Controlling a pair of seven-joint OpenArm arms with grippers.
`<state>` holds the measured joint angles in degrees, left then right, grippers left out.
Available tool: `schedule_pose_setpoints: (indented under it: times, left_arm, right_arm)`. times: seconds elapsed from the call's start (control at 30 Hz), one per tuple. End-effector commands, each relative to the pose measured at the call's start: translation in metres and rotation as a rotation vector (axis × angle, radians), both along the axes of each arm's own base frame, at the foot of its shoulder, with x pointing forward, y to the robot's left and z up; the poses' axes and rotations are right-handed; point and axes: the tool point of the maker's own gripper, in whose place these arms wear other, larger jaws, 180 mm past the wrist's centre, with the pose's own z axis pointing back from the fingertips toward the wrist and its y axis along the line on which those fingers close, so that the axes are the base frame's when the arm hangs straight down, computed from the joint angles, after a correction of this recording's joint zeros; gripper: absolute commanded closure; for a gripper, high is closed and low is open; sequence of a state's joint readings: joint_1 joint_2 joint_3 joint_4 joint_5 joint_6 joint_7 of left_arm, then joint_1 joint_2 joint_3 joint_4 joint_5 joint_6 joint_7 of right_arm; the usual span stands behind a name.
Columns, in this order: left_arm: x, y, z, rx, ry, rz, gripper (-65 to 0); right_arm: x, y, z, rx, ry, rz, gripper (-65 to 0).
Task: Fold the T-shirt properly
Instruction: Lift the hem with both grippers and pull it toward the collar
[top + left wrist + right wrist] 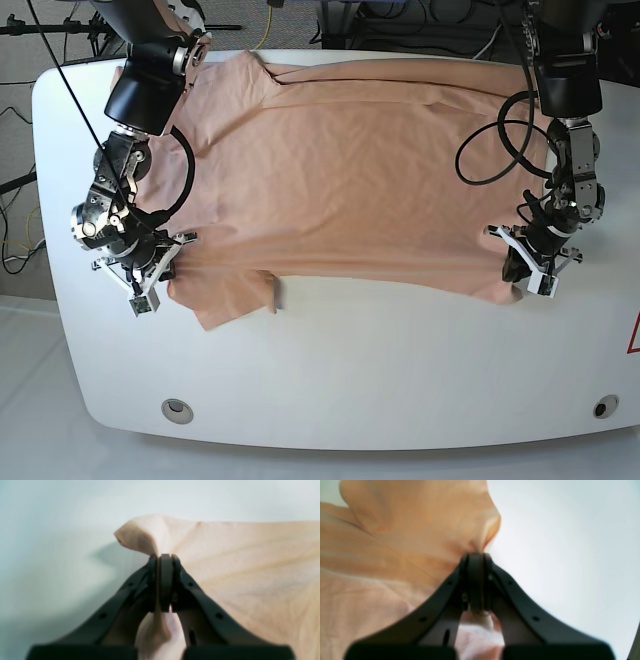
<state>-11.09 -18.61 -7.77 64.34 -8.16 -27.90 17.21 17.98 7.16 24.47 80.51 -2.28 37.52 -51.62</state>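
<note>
We have both pincers, left (165, 556) and right (475, 555), clamped on the shirt (350, 170) edge, ready to fold it across the counter (400, 360).

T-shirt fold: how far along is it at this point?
Done: the T-shirt lies spread across the table, with no fold visible yet. In hand: the left gripper and the right gripper are each shut on a near-edge pinch of cloth. Left: every fold.

No readable text anywhere on the white table (350, 370).
</note>
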Motion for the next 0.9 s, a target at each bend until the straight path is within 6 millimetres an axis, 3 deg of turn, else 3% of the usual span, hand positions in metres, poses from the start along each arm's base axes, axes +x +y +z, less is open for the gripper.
schedule_pose_setpoints:
  times: [0.0, 0.37, 0.63, 0.87]
  left_arm:
    - [0.013, 0.006, 0.024, 0.008, -0.068, 0.005, 0.0]
    - [0.014, 0.008, 0.026, 0.009, -0.071, 0.008, 0.0]
    - [0.009, 0.030, 0.025, 0.027, -0.033, 0.059, 0.0]
    - [-0.005, 0.051, 0.015, 0.087, 0.072, 0.077, 0.0]
  right_arm:
    - [0.009, -0.008, 0.023, -0.025, -0.059, -0.009, -1.3]
    - [0.009, -0.012, 0.044, -0.073, -0.077, -0.015, -1.3]
    - [0.000, -0.019, 0.060, -0.134, -0.075, -0.034, -1.3]
    - [-0.020, -0.029, 0.063, -0.195, -0.033, -0.055, -1.3]
